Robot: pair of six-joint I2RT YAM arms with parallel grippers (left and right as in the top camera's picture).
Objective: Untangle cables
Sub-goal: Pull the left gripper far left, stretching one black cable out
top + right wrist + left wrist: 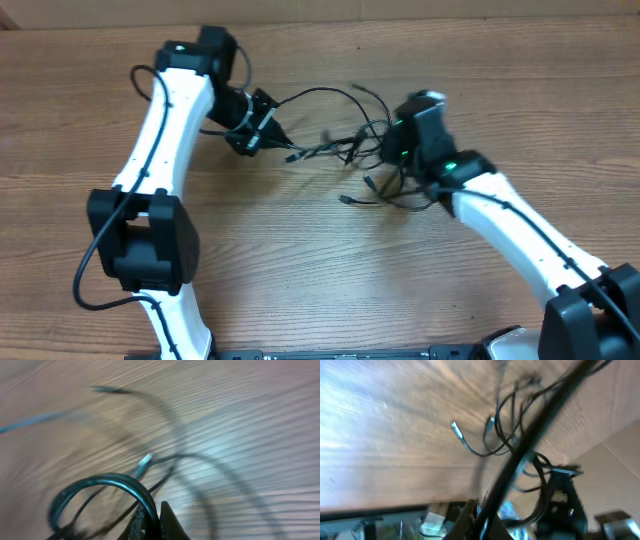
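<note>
A bare wood-grain table [300,270] carries a paler tan strip [420,7] along its far edge

Overhead looks straight down at the brown wooden table [300,280], both wrist cams sit close, all sharing the thin black cables [335,147].

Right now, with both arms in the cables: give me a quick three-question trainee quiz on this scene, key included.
1. True or false: the cables form a tangle spanning from the left gripper to the right gripper.
2. The left gripper is: A open, holding nothing; B shut on a cable strand; C out of view.
3. Fill in: the table top looks like ____.
Key: 1 true; 2 B; 3 wood.
</note>
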